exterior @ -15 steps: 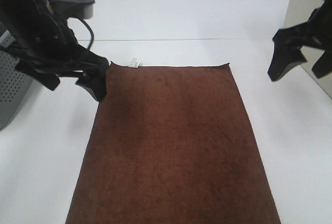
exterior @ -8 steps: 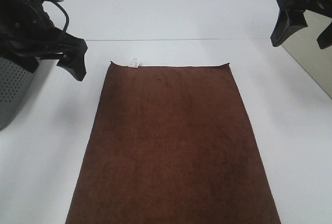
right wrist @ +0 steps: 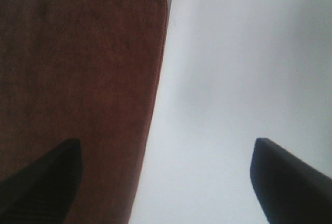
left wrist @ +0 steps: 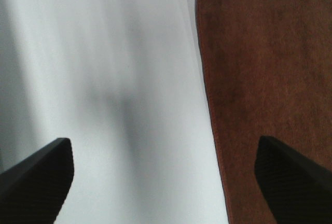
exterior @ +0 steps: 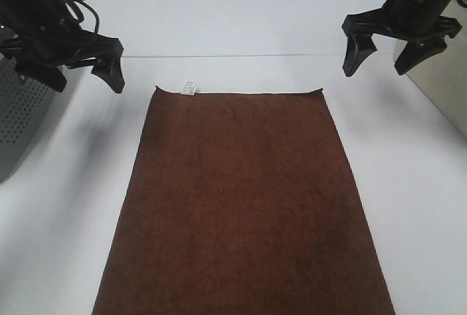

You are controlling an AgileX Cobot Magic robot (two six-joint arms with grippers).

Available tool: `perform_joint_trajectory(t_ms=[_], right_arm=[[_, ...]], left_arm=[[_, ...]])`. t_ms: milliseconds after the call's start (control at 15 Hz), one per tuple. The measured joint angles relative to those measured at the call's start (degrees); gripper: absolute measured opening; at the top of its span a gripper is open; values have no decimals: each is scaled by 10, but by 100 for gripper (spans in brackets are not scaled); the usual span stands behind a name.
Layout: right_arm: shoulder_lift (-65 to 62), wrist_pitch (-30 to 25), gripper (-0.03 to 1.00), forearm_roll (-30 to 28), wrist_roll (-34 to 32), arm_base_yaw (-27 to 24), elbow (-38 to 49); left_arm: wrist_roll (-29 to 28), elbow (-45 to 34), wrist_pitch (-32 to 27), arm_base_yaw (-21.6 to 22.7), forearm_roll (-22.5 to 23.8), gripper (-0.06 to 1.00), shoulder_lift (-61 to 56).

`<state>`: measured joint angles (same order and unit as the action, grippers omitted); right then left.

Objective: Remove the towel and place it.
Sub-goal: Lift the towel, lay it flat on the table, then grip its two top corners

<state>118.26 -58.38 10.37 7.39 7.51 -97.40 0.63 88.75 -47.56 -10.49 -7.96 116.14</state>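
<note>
The left end effector [exterior: 80,74] hangs with its jaws spread wide and nothing between them, above the counter [exterior: 408,184] off the towel's far left corner. The right end effector [exterior: 376,63] is just as wide open and just as empty, raised off the far right corner. Neither touches the cloth.

The towel [exterior: 241,205] is a dark brown terry rectangle lying flat and fully spread on the white counter. Its long sides run away from the camera, and its near end is cut off by the lower edge of the high view. A small white tag [exterior: 190,87] sits on the far short edge, near the left corner. The far right corner [exterior: 319,90] curls up slightly.

In the left wrist view the left end effector [left wrist: 166,182] straddles a long stitched hem. One black fingertip [left wrist: 295,177] shows against the towel [left wrist: 270,68] and the other against bare counter [left wrist: 104,53]. In the right wrist view the right end effector [right wrist: 163,182] straddles the opposite hem the same way, with a corner of the towel [right wrist: 78,68] in sight and white counter [right wrist: 249,53] beside it.

A grey perforated housing [exterior: 18,125] stands at the left edge of the high view, and a tan panel [exterior: 445,96] at the right edge.
</note>
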Motion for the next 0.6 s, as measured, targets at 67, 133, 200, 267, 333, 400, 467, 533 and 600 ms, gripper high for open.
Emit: perform_joint_trajectory(t_ms=[67, 133, 200, 267, 333, 400, 467, 533, 600], right_arm=[[35, -2, 84, 3, 4, 0, -31], [65, -10, 84, 6, 10, 0, -66], [94, -18, 84, 9, 11, 0, -96], [119, -28, 84, 9, 13, 0, -126], [139, -37, 84, 9, 13, 0, -149], [157, -40, 84, 10, 13, 0, -167], [173, -40, 84, 14, 13, 0, -180], [187, -39, 84, 18, 13, 0, -189], [201, -39, 84, 21, 13, 0, -195]], left_arm=[[7, 28, 0, 0, -9, 87, 33], [10, 53, 0, 0, -16, 87, 62], [11, 77, -1, 0, -20, 87, 92], [11, 101, -2, 0, -25, 87, 115], [11, 125, -3, 0, -30, 87, 135], [13, 150, -3, 0, -36, 87, 155], [19, 170, -3, 0, -45, 87, 172], [27, 188, -3, 0, -50, 87, 186], [31, 205, -6, 0, -62, 87, 200]])
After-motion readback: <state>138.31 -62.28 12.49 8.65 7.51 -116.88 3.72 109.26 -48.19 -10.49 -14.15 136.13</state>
